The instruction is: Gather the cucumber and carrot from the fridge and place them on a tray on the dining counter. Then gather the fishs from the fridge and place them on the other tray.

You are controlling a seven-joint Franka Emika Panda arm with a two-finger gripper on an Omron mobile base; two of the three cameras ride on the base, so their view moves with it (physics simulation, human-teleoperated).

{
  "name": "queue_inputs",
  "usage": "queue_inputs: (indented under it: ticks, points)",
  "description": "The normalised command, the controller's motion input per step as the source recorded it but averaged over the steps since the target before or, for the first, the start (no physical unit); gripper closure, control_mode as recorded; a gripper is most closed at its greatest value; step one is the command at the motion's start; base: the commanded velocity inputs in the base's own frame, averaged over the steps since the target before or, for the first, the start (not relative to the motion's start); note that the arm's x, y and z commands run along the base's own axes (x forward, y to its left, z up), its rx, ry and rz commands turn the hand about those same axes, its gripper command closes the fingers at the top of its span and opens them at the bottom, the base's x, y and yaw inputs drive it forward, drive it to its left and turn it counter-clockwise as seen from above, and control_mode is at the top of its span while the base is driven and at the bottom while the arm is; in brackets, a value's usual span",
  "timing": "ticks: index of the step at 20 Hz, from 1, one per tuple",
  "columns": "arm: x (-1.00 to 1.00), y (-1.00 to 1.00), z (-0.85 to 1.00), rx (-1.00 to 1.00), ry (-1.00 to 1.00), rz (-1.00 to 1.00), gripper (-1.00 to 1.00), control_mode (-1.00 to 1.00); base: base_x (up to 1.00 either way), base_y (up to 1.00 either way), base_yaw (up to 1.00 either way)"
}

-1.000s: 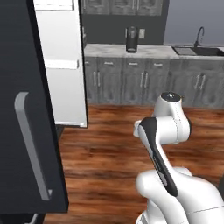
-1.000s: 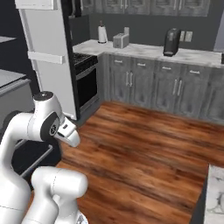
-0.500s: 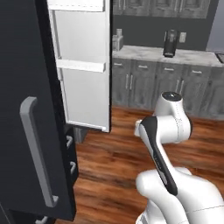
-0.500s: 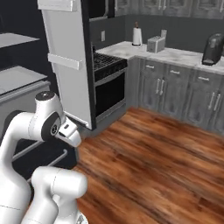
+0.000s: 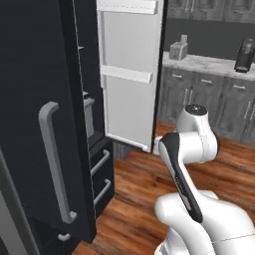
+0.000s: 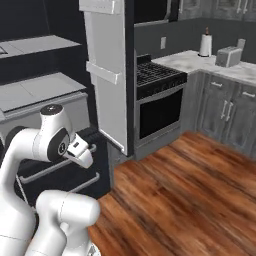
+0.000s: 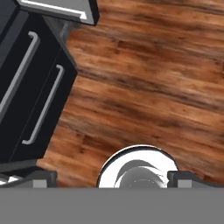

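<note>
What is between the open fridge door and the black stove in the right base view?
Nothing stands between the fridge door and the stove in the right base view; lower down there is bare wooden floor.

White arm folded, pincer [image 7: 109, 178] pointing down, jaws wide apart

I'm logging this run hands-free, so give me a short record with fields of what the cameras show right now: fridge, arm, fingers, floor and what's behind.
fridge: tall black fridge, both doors swung open, light grey inner door facing the room
drawers: two lower drawers with grey bar handles, closed
arm: white arm folded in front of the fridge
fingers: open, holding nothing
floor: brown wood planks
background: black oven, grey cabinets with marble top
</note>
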Motion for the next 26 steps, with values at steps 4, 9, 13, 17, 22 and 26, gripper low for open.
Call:
queue_inputs:
  ticks: [4,9,13,17,22,26]
  points:
    - [0.0,0.0,0.0,0.0,0.0,0.0,-1.0,1.0,0.55,0.0,0.42]
    - [0.0,0.0,0.0,0.0,0.0,0.0,-1.0,1.0,0.56,0.0,0.41]
    - [0.0,0.0,0.0,0.0,0.0,0.0,-1.0,1.0,0.52,0.0,0.4]
    - [0.0,0.0,0.0,0.0,0.0,0.0,-1.0,1.0,0.54,0.0,0.4]
    - [0.0,0.0,0.0,0.0,0.0,0.0,-1.0,1.0,0.43,-0.3,0.34]
    - [0.0,0.0,0.0,0.0,0.0,0.0,-1.0,1.0,0.46,-0.53,0.34]
